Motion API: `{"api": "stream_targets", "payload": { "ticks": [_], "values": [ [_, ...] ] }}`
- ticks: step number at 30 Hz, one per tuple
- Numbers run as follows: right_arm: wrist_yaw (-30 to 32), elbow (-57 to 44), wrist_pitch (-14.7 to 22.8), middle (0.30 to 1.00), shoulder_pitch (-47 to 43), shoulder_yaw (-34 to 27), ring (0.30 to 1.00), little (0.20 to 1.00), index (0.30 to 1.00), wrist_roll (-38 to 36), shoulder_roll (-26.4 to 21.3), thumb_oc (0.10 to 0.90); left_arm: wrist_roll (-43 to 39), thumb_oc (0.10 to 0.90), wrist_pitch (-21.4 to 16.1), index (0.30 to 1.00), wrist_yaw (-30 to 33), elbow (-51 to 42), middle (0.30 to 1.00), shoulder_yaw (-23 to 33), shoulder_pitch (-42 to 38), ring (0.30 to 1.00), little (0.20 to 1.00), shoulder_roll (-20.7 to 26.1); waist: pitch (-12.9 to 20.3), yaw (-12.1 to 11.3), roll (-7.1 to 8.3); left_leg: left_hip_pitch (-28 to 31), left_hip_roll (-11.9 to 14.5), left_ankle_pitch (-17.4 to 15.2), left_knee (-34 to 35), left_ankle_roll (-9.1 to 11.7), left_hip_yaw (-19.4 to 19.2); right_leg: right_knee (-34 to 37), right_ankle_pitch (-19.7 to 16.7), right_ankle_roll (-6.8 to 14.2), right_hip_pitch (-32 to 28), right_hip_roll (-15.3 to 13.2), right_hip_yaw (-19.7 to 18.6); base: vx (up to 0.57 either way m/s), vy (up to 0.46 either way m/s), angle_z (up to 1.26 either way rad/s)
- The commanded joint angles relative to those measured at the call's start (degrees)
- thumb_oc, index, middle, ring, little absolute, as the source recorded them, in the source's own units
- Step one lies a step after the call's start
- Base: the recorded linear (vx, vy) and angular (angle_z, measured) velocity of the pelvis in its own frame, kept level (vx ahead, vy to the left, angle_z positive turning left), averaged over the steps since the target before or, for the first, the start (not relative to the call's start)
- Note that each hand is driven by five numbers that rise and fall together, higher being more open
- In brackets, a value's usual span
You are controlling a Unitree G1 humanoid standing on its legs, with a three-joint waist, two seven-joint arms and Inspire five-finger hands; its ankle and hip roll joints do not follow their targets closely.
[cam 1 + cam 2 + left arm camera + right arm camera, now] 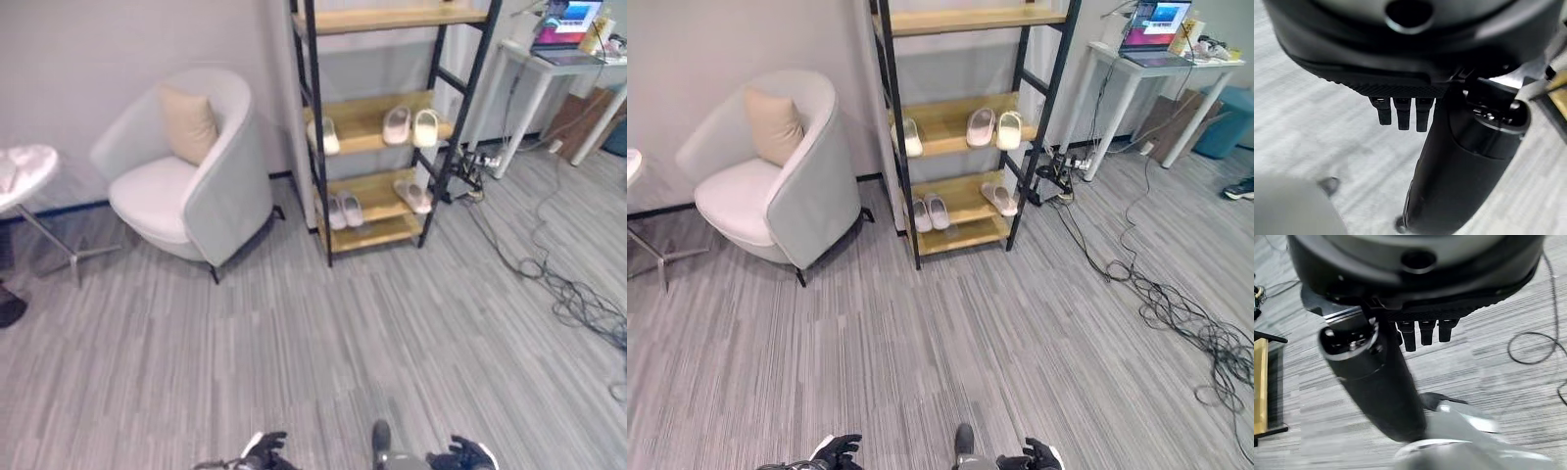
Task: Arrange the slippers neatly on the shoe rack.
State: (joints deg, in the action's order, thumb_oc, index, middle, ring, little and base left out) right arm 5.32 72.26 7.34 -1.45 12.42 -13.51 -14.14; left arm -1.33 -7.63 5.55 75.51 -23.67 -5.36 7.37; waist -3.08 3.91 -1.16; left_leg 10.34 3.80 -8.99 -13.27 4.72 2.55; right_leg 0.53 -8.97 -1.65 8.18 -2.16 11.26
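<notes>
A black-framed shoe rack (pixel 364 119) with wooden shelves stands against the far wall. Its middle shelf holds a single white slipper (pixel 324 135) at the left and a pinkish and a cream one at the right. On the lower shelf lie a pale pair (pixel 343 210) and one pinkish slipper (pixel 412 195). My left hand (pixel 263 452) and right hand (pixel 468 455) hang low at the near edge, far from the rack. In the wrist views the left hand (pixel 1400 54) and right hand (pixel 1415 279) have relaxed fingers over bare floor and hold nothing.
A white armchair (pixel 186 166) with a beige cushion (pixel 188 124) sits left of the rack, and a round side table (pixel 24 171) stands further left. To the right are a white desk (pixel 539 69) with a laptop (pixel 568 24) and loose cables (pixel 578 294) on the floor.
</notes>
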Motion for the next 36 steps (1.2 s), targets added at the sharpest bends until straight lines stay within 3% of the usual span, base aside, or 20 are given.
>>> {"api": "stream_targets", "payload": {
  "ticks": [1, 3, 5, 7, 9, 11, 14, 15, 18, 20, 21, 22, 23, 26, 27, 30, 31, 32, 34, 36],
  "values": [
    [0.18, 0.10, 1.33, 0.900, 0.08, 1.10, 0.900, 0.900, 0.900, -0.27, -1.95, 0.800, 1.50, 0.800, -1.97, 0.900, 0.84, -1.46, 0.900, -0.46, -3.02, 0.900, 0.900, 0.37, -1.39, -0.63, 2.02, -5.97, -0.27, 10.24, -6.30, 1.84, 1.64, -1.90, 6.25, 5.39, -2.30, -1.52, -2.19, 0.13, -0.218, -0.24],
    [0.53, 0.10, 1.22, 0.900, -0.38, 1.40, 0.900, 0.900, 0.900, -0.79, -2.17, 0.800, 1.21, 0.800, -1.86, 0.900, 1.17, -2.24, 0.900, -0.84, -3.43, 0.900, 0.900, 0.47, -2.28, -1.38, 3.07, -8.87, 0.80, 11.84, -11.63, 1.71, -0.21, -1.23, 7.42, 4.52, -4.75, -1.52, -2.52, 0.17, -0.202, -0.20],
    [0.59, -0.11, 1.17, 0.900, -0.72, 1.70, 0.900, 0.900, 0.900, -0.97, -2.51, 0.800, 1.00, 0.800, -1.93, 0.900, 1.54, -3.02, 0.900, -1.49, -4.06, 0.900, 0.900, 0.34, -2.81, -2.12, 3.66, -11.72, 0.12, 10.04, -11.45, 0.80, -1.64, -0.48, 8.33, 4.52, -6.90, -1.41, -3.45, 0.22, -0.142, -0.21],
    [0.69, -0.09, 1.50, 0.900, -0.77, 2.01, 0.900, 0.900, 0.900, -0.94, -2.74, 0.800, 1.40, 0.800, -2.12, 0.900, 1.62, -3.16, 0.900, -2.24, -4.43, 0.900, 0.900, -0.01, -2.92, -2.93, 4.28, -15.60, -1.51, 7.02, -7.43, -0.25, -3.10, 0.64, 9.48, 4.75, -8.98, -1.30, -4.10, 0.28, -0.109, -0.17],
    [0.90, 0.01, 1.56, 0.900, -0.41, 1.99, 0.900, 0.900, 0.900, -0.87, -2.75, 0.800, 1.33, 0.800, -2.24, 0.900, 1.42, -3.05, 0.900, -2.56, -4.39, 0.900, 0.900, -0.18, -3.18, -3.54, 3.93, -17.68, -2.01, 6.50, -2.03, -0.46, -4.52, 1.22, 10.81, 5.01, -10.81, -0.63, -4.23, 0.27, -0.062, -0.03],
    [1.07, -0.04, 1.75, 0.900, -0.02, 2.04, 0.900, 0.900, 0.900, -1.10, -2.54, 0.800, 1.06, 0.800, -2.33, 0.900, 1.37, -2.80, 0.900, -2.29, -4.05, 0.900, 0.900, -0.21, -3.45, -4.10, 3.22, -19.71, -2.63, 10.07, 4.33, -0.48, -6.04, 1.76, 12.27, 4.91, -12.93, 0.84, -4.85, 0.29, -0.057, 0.16],
    [1.37, -0.07, 1.68, 0.900, -0.23, 2.22, 0.900, 0.900, 0.900, -1.04, -1.91, 0.800, 0.46, 0.800, -2.24, 0.900, 1.65, -2.40, 0.900, -1.38, -3.44, 0.900, 0.900, 0.14, -3.92, -5.84, 2.21, -23.71, -4.53, 14.92, 8.02, -0.43, -5.18, 1.56, 14.11, 4.36, -15.81, 3.47, -7.94, 0.33, -0.067, -0.03],
    [1.35, 0.07, 1.54, 0.900, -0.10, 2.26, 0.900, 0.900, 0.900, -0.89, -1.76, 0.800, 0.31, 0.800, -2.20, 0.900, 1.61, -2.15, 0.900, -1.10, -3.05, 0.900, 0.900, 0.29, -4.07, -6.48, 2.33, -24.21, -5.14, 15.25, 8.04, -0.34, -4.87, 1.10, 14.95, 4.18, -16.84, 3.68, -9.00, 0.42, -0.004, -0.35],
    [0.70, 0.66, 1.32, 0.900, 1.03, 1.93, 0.900, 0.900, 0.900, 0.50, -0.93, 0.800, -1.34, 0.800, -1.83, 0.900, 0.74, -0.96, 0.900, 1.78, -1.15, 0.900, 0.900, 0.54, -1.48, -7.99, 2.58, -21.34, -6.68, 13.81, 9.73, -2.70, -3.67, -2.14, 17.40, 5.07, -18.96, 2.99, -9.59, 0.40, 0.031, -0.99],
    [0.28, 0.68, 1.25, 0.900, 0.85, 1.98, 0.900, 0.900, 0.900, 1.22, -0.63, 0.800, -1.21, 0.800, -1.74, 0.900, 0.51, -0.96, 0.900, 2.02, -0.88, 0.900, 0.900, 0.72, -0.51, -8.57, 3.02, -19.40, -7.10, 12.15, 9.93, -4.24, -4.52, -9.38, 15.89, 7.09, -17.35, 1.75, -9.04, 0.26, 0.033, -0.59],
    [0.28, 0.68, 1.24, 0.900, 0.85, 1.98, 0.900, 0.900, 0.900, 1.23, -0.62, 0.800, -1.21, 0.800, -1.74, 0.900, 0.50, -0.96, 0.900, 2.02, -0.87, 0.900, 0.900, 0.74, -0.51, -8.65, 3.09, -19.39, -7.16, 12.09, 9.91, -4.28, -4.63, -9.69, 16.10, 7.14, -17.21, 1.65, -9.13, 0.21, 0.040, -0.43],
    [-0.15, 0.04, 1.11, 0.900, 0.36, 2.12, 0.900, 0.900, 0.900, 1.74, -0.52, 0.800, -1.23, 0.800, -1.65, 0.900, 0.29, -1.39, 0.900, 2.06, -1.15, 0.900, 0.900, 1.24, -0.86, -7.93, 2.65, -17.16, -7.06, 10.51, 9.90, -5.60, -4.17, -19.56, 11.67, 9.90, -11.96, 0.30, -8.29, 0.19, 0.023, -0.40],
    [-0.34, -0.23, 1.11, 0.900, 0.02, 2.09, 0.900, 0.900, 0.900, 1.83, -0.56, 0.800, -1.28, 0.800, -1.59, 0.900, 0.31, -1.70, 0.900, 1.92, -1.46, 0.900, 0.900, 1.47, -1.05, -7.39, 2.47, -16.13, -7.35, 9.39, 9.30, -6.41, -3.78, -23.70, 8.44, 11.32, -9.76, -0.29, -7.93, 0.24, 0.027, -0.37],
    [-0.33, -0.32, 0.97, 0.900, 0.02, 1.75, 0.900, 0.900, 0.900, 1.88, -0.52, 0.800, -1.15, 0.800, -1.50, 0.900, 0.43, -1.89, 0.900, 1.71, -1.71, 0.900, 0.900, 1.76, -1.53, -6.51, 1.32, -13.53, -6.85, 7.90, 9.22, -7.00, -2.44, -29.27, 7.70, 11.30, -5.47, -1.88, -5.84, 0.17, -0.018, 0.16],
    [-0.28, -0.59, 1.11, 0.900, 0.09, 1.60, 0.900, 0.900, 0.900, 2.00, -0.54, 0.800, -1.06, 0.800, -1.43, 0.900, 0.37, -1.94, 0.900, 1.56, -1.91, 0.900, 0.900, 1.84, -1.51, -5.96, 0.54, -11.25, -6.43, 6.52, 9.79, -6.85, -1.24, -26.00, 9.50, 9.49, -2.84, -3.90, -2.79, 0.35, -0.109, 0.35],
    [-0.24, -0.91, 1.20, 0.900, -0.19, 1.64, 0.900, 0.900, 0.900, 2.15, -0.82, 0.800, -0.93, 0.800, -1.60, 0.900, 0.31, -1.71, 0.900, 1.39, -2.14, 0.900, 0.900, 1.76, -2.04, -4.76, 0.47, -8.72, -6.20, 4.82, 10.09, -6.30, 0.02, -21.15, 10.72, 8.31, -0.87, -5.36, -0.79, 0.22, -0.124, 0.28],
    [-0.32, -1.02, 1.17, 0.900, -0.32, 1.62, 0.900, 0.900, 0.900, 2.22, -1.01, 0.800, -0.75, 0.800, -1.61, 0.900, 0.17, -1.69, 0.900, 1.32, -2.12, 0.900, 0.900, 1.76, -2.08, -4.37, 0.58, -7.89, -6.09, 4.15, 10.27, -5.92, 0.38, -18.22, 10.17, 8.36, -0.22, -6.07, -0.59, 0.52, -0.383, 0.47],
    [-0.25, -1.07, 0.96, 0.900, -1.09, 1.65, 0.900, 0.900, 0.900, 2.48, -1.21, 0.800, -0.40, 0.800, -2.00, 0.900, 0.55, -1.09, 0.900, 1.14, -2.32, 0.900, 0.900, 1.45, -2.52, -2.78, 1.16, -4.55, -5.67, 1.95, 10.86, -4.48, 2.30, -8.15, 6.00, 9.70, 3.18, -8.20, -2.61, 0.54, -0.407, 0.27],
    [-0.44, -1.13, 0.73, 0.900, -1.05, 1.76, 0.900, 0.900, 0.900, 2.80, -1.29, 0.800, -0.21, 0.800, -2.16, 0.900, 0.69, -0.73, 0.900, 1.03, -2.18, 0.900, 0.900, 1.37, -2.83, -2.18, 1.09, -2.09, -4.64, 0.48, 11.29, -3.60, 3.24, -5.93, 4.34, 10.64, 3.76, -8.56, -3.80, 0.42, -0.327, 0.14],
    [-0.63, -0.93, 0.59, 0.900, -0.20, 1.97, 0.900, 0.900, 0.900, 3.30, -1.25, 0.800, -0.31, 0.800, -2.11, 0.900, 0.72, -0.15, 0.900, 1.48, -1.49, 0.900, 0.900, 1.27, -2.08, -2.65, 1.80, -0.68, -4.15, -0.94, 11.56, -2.90, 3.12, -4.81, 3.38, 10.80, 2.13, -8.85, -2.46, 0.25, -0.278, 0.41]
  ]
}}
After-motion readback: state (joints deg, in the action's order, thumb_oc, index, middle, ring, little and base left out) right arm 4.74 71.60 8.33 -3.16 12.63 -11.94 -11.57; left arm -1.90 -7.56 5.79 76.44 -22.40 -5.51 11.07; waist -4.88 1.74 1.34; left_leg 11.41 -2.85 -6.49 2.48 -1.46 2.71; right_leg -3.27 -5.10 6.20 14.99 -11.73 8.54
